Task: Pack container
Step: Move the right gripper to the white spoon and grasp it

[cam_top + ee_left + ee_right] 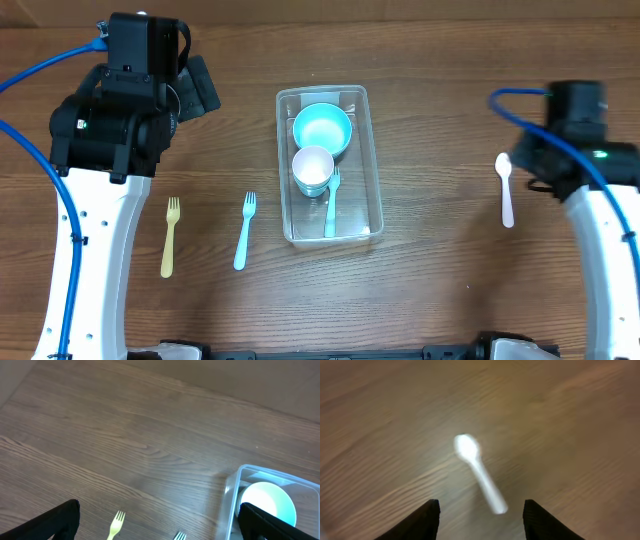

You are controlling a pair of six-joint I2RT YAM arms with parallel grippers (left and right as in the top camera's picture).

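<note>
The clear rectangular container [365,150] stands mid-table and holds a teal bowl [322,128], a white cup [313,167] and a light blue fork [331,200]. A yellow fork [171,236] and a blue fork [245,230] lie on the wood left of it. A white spoon [505,188] lies to its right. My left gripper [160,525] is open and empty, above the table left of the container [235,490]; the yellow fork [116,524] and the blue fork's tines [179,536] show between its fingers. My right gripper [481,522] is open and empty, well above the white spoon [479,472].
The table is brown wood. Blue cables run along both arms. The left arm's black wrist housing [145,60] sits over the table's far left; the right arm [590,140] is at the far right edge.
</note>
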